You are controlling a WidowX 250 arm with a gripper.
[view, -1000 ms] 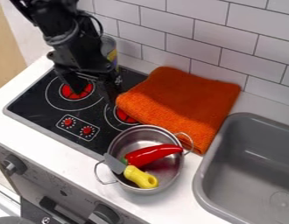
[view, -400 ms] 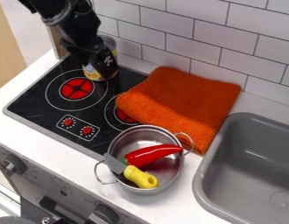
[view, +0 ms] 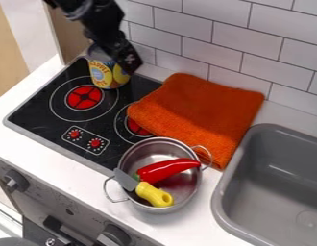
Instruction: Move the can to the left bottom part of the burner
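Careful, your black two-finger gripper (view: 126, 61), open or closed I can't tell, could topple the yellow-labelled cylindrical metal can (view: 104, 75) if it bumps sideways

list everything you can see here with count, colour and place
cooktop: 1, black, left side
can: 1, yellow and blue, upright at the cooktop's back
burners: 2, red, on the cooktop
red knobs: 2, front of the cooktop
towel: 1, orange, centre, partly over the cooktop
pot: 1, silver, below the towel
pepper: 1, red, in the pot
knife: 1, yellow handle, grey blade, in the pot
sink: 1, grey, right
counter: 1, white, around the cooktop and sink
tiled wall: 1, white, back
dark knobs: 2, on the front below the counter
gripper: 1, black, at the can
arm: 1, black, upper left
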